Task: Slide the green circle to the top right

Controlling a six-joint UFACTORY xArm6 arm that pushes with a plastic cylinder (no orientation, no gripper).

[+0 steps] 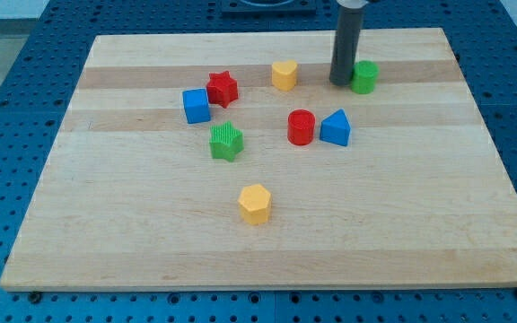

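Observation:
The green circle (pixel 364 77) is a short green cylinder near the view's top, right of centre, on the wooden board (pixel 267 242). My tip (pixel 341 82) is the lower end of a dark rod that comes down from the view's top. It sits right against the green circle's left side, touching or nearly touching it.
A yellow heart-like block (pixel 284 75) lies left of the tip. A red star (pixel 223 89) and blue cube (pixel 196 106) sit at the left. A green star (pixel 226 141), red cylinder (pixel 302 127), blue triangle (pixel 336 128) and yellow hexagon (pixel 255 204) lie lower down.

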